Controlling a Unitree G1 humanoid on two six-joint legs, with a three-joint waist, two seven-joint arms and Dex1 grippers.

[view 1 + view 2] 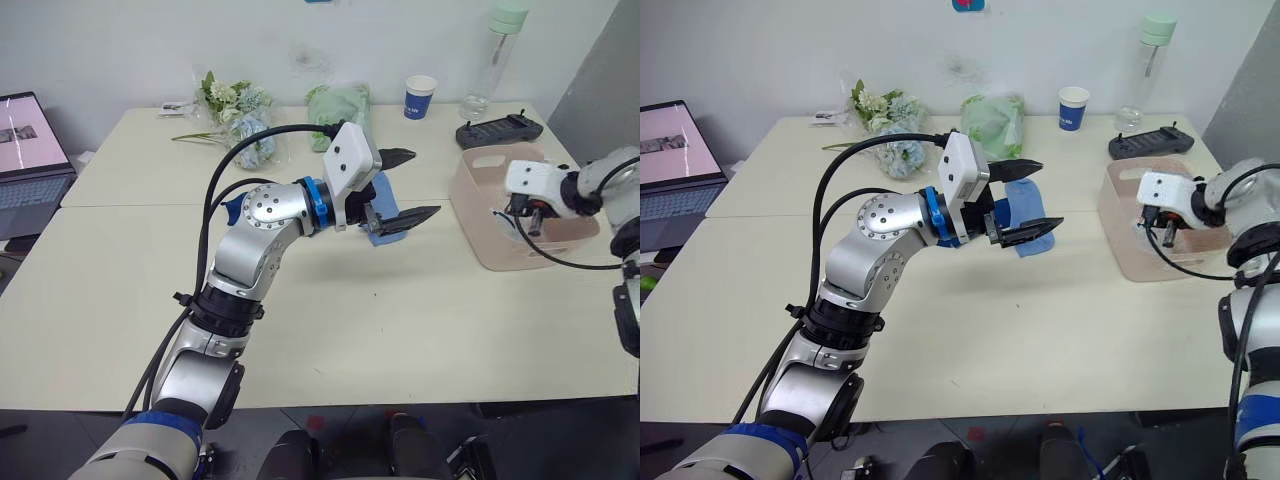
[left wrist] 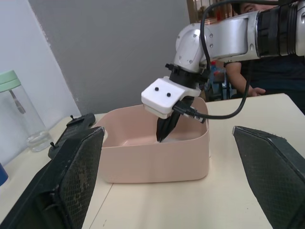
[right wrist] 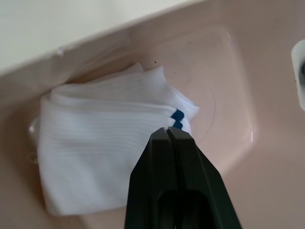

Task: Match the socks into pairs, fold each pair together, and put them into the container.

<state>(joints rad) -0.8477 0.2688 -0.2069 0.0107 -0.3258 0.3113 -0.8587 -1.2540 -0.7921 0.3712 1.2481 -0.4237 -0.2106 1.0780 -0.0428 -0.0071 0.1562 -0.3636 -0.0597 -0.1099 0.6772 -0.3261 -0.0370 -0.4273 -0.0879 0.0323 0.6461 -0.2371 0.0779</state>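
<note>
My right gripper (image 3: 167, 131), fingers pressed together and holding nothing, sits inside the container (image 1: 478, 232) over the folded white pair (image 3: 105, 152). My left gripper (image 1: 405, 185) gapes wide above the worktop (image 1: 400, 320).

arms: silver metal, blue wrist rings | cables: black, looped | camera housings: white | fingers (image 2: 71, 186): black, textured pads

R hand (image 2: 162, 136) blocks tub (image 2: 157, 164); table front (image 1: 400, 330) free.

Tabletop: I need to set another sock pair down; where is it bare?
Bare: the near cream tabletop, from the left gripper to its front edge. Crowded: the far edge, with flowers, green bag and blue paper cup.
</note>
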